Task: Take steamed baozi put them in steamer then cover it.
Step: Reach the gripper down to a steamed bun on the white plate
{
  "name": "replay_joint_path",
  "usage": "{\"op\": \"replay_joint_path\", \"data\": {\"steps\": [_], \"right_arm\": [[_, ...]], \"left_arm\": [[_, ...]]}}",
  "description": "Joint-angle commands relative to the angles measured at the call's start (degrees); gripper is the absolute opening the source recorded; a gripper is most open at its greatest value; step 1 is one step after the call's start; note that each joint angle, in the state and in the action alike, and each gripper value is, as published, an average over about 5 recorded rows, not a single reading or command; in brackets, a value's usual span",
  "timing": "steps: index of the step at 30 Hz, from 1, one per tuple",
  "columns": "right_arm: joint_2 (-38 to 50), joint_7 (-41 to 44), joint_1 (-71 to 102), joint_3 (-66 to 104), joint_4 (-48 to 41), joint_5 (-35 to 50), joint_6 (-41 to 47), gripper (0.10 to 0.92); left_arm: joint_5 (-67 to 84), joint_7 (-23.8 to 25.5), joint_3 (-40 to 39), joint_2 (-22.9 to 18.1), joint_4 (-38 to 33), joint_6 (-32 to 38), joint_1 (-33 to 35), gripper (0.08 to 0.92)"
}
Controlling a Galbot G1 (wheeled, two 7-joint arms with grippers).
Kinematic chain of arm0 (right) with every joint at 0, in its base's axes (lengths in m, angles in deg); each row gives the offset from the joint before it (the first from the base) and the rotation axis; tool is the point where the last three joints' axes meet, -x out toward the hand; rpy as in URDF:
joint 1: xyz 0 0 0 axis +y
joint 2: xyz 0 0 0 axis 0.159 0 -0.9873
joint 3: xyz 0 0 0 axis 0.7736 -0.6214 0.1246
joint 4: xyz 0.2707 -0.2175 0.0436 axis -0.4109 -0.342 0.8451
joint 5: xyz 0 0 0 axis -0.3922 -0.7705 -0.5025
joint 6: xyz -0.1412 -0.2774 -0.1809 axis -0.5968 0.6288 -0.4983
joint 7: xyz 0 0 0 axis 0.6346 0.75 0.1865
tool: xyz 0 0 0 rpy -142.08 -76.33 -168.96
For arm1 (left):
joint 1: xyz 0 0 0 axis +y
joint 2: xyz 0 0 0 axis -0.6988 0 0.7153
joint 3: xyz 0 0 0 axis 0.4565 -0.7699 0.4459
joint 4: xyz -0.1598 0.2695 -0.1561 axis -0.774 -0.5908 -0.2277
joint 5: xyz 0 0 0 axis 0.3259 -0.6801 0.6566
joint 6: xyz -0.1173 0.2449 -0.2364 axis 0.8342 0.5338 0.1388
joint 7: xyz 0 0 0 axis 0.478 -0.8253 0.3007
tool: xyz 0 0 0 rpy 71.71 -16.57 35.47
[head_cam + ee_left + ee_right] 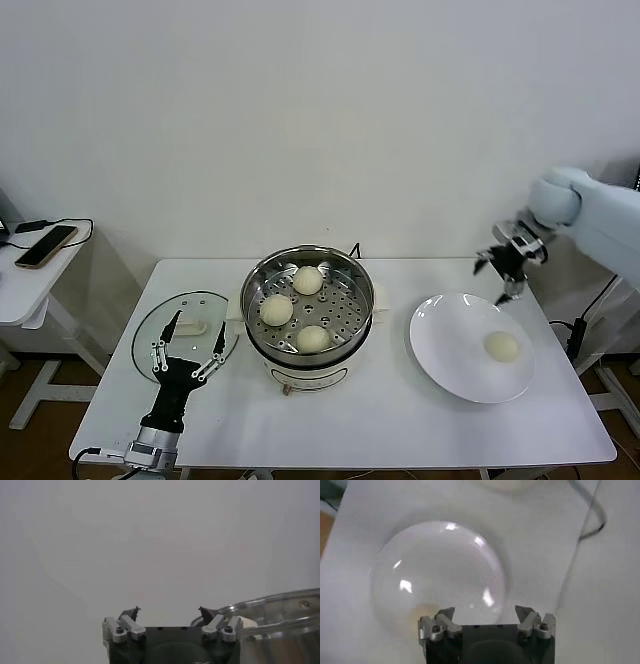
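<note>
Head view: steamer (310, 300) mid-tabletop holds three baozi (308, 280); the fourth baozi (501, 346) lies on the plate (440, 345) toward the right edge; cover (150, 335) lies near the left edge.
Left wrist view: left hand (169, 614) spread wide, empty.
Right wrist view: right hand (485, 614) spread wide, empty, above the plate (440, 565).
Advice: descend centred over the last bun, close gently.

Pale blue-white right arm (600, 215), black wrists, silver screwed finger links with dark tips on both grippers (170, 614).
</note>
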Motion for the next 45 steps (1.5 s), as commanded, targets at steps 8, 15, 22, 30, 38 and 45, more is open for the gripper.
{"op": "replay_joint_path", "data": {"steps": [8, 15, 22, 30, 38, 45], "right_arm": [[2.1, -5.6, 13.8, 6.0, -6.0, 0.5, 4.6, 0.823], [0.5, -5.6, 15.9, 7.9, -7.7, 0.6, 4.8, 0.823], [-0.9, -5.3, 16.9, 8.4, -9.4, 0.0, 4.4, 0.823], [-1.8, -5.2, 18.1, 9.3, -10.5, -1.1, 4.1, 0.822], [-1.5, -5.3, 16.6, 9.0, -9.6, -1.0, 4.2, 0.713], [-0.9, -0.8, 7.5, 3.7, -6.1, 1.0, 4.7, 0.643]], "left_arm": [[-0.1, 0.1, 0.4, -0.1, 0.1, 0.0, 0.0, 0.823], [-0.1, 0.1, 0.7, -0.2, 0.2, 0.1, 0.1, 0.823], [-0.1, 0.2, 0.7, -0.3, 0.2, 0.1, 0.1, 0.823], [-0.1, 0.2, 0.8, -0.3, 0.2, 0.1, 0.1, 0.823], [-0.1, 0.1, 0.9, -0.3, 0.0, 0.0, 0.1, 0.823], [-0.1, 0.1, 0.7, -0.2, 0.0, -0.1, -0.1, 0.823]]}}
